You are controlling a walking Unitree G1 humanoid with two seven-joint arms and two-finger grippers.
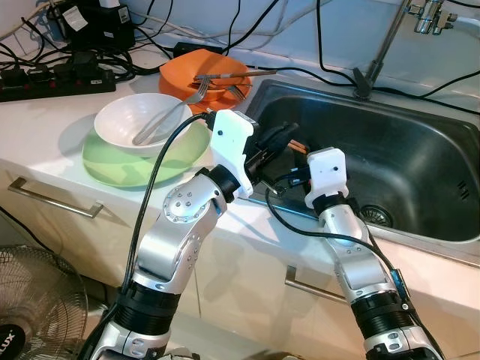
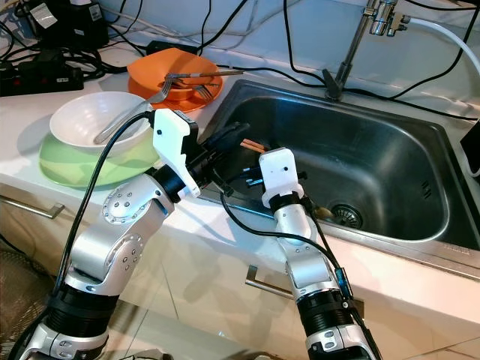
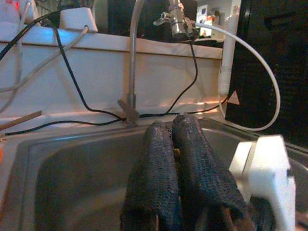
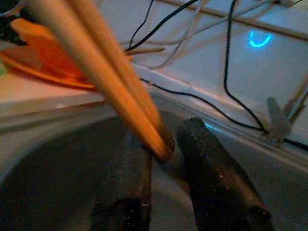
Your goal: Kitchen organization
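Both arms are reaching over the near edge of the steel sink [image 1: 420, 172]; the left gripper [image 1: 289, 137] is pinching a pair of wooden chopsticks [image 4: 110, 67], fingers narrow; the right gripper [image 4: 166, 163] is sitting part-open around their tips; a white bowl [image 1: 139, 120] with a fork [image 1: 169, 112] is resting on the worktop [image 1: 45, 142] beside an orange plate [image 1: 180, 75].

sink basin [image 1: 405, 157] open | counter crowded (bowls [image 1: 139, 124], cables [image 1: 90, 64]) | faucet [image 1: 386, 41] behind
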